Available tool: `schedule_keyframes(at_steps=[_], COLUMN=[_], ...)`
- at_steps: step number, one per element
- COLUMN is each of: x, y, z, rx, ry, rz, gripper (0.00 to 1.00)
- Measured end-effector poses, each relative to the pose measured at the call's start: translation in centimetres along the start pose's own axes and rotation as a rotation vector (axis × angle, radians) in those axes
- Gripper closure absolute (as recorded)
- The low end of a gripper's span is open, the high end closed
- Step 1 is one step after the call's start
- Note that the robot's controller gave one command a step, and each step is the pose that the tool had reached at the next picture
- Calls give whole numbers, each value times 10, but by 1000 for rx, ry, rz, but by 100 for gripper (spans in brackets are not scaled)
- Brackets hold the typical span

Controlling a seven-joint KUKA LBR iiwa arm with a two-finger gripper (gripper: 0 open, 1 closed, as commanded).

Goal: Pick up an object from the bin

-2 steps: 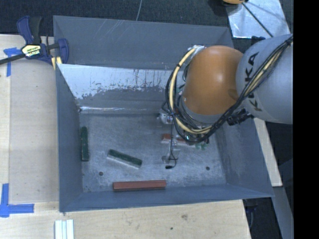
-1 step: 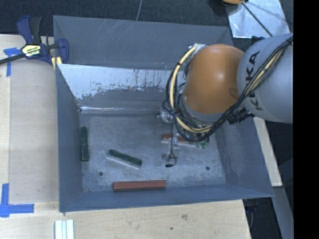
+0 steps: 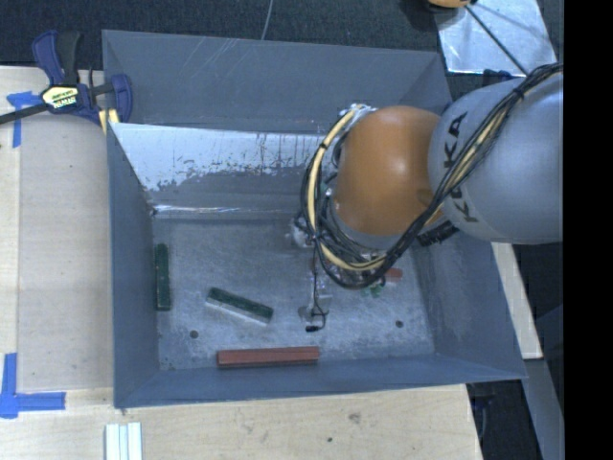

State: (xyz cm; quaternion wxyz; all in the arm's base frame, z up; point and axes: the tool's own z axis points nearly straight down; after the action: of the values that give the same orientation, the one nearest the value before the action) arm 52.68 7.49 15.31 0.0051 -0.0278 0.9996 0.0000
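Grey metal walls slope down to the scuffed floor of the bin point(image 3: 129, 257), and in the camera view the arm point(image 3: 508, 161) comes in from the right, its orange cover point(image 3: 383, 171) ringed by looped cables point(image 3: 321, 190). The claw point(image 3: 314, 319) hangs below that cover, low over a bare patch of the floor. Whether it is spread or pressed together cannot be told from this angle.

Nearest to it is a long red-brown bar point(image 3: 268, 356), lying flat along the front wall just below the claw in the view; the bar's right end sits almost directly under the claw's tip, though apart from it. To the claw's left, near but not touching, a dark green strip point(image 3: 239, 304) lies flat and slightly tilted. Well apart, farther left by the side wall, a second green strip point(image 3: 162, 276) lies lengthwise front to back.

Just right of the claw (half tucked under the cables) shows a small red and green bit point(image 3: 388, 278), too hidden to identify. The cover and cables block the floor behind and to the right of the claw.
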Motion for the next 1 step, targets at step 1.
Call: schedule_keyframes(at_steps=[1], x=[3], y=[52], z=[66], rx=[-1], ry=[3], rz=[-42], gripper=[0])
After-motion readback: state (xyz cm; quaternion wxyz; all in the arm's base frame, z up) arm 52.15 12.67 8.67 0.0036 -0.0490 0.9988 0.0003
